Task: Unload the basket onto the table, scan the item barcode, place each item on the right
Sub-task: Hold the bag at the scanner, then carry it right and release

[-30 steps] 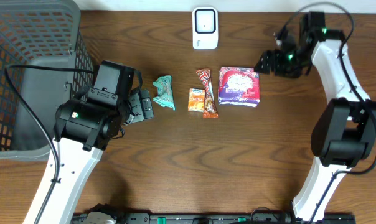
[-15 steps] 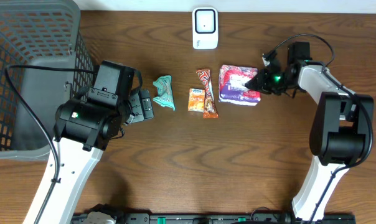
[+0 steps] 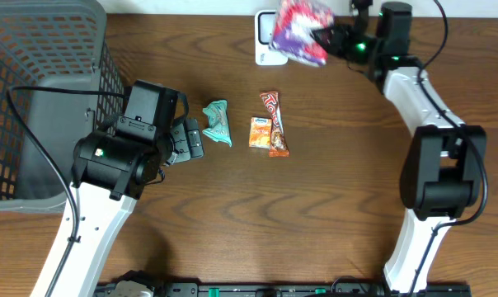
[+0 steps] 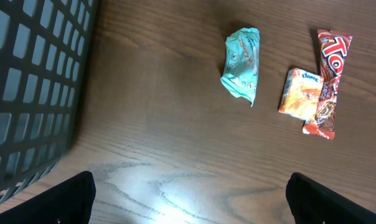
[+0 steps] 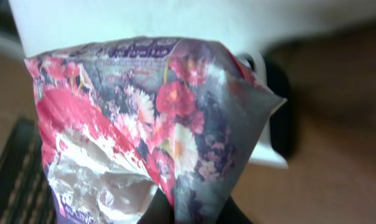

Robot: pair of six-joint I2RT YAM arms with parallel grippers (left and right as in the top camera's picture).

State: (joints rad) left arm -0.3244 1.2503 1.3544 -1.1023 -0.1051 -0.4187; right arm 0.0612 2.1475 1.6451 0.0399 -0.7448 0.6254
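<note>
The white scanner (image 3: 265,51) stands at the far edge of the brown table (image 3: 331,206), about in the middle. The flowery packet (image 3: 301,30) is right at the scanner, and from above it hides the scanner's right side. I cannot tell if the packet touches the scanner or not. The right gripper (image 3: 327,37) is just to the right of the scanner and it is pinching the packet tight by one edge. In the right wrist view the packet (image 5: 144,124) fills most of the picture, with red and pink flowers on it and a crinkly, shiny skin, and its bottom edge is squeezed between the dark fingers (image 5: 157,213). Three small snacks lie on the table a little way in front of the scanner. A red candy bar (image 3: 274,124) lies straight in front of it, and a small orange packet (image 3: 260,132) touches the bar's left side. A crumpled teal wrapper (image 3: 218,122) lies in front of the scanner and to the left, apart from the other two. The left gripper (image 3: 190,140) is further left again, near the teal wrapper, and its jaws are spread wide with nothing in them. A big gray basket (image 3: 35,99) sits far to the left of the scanner, at the table's left end.
</note>
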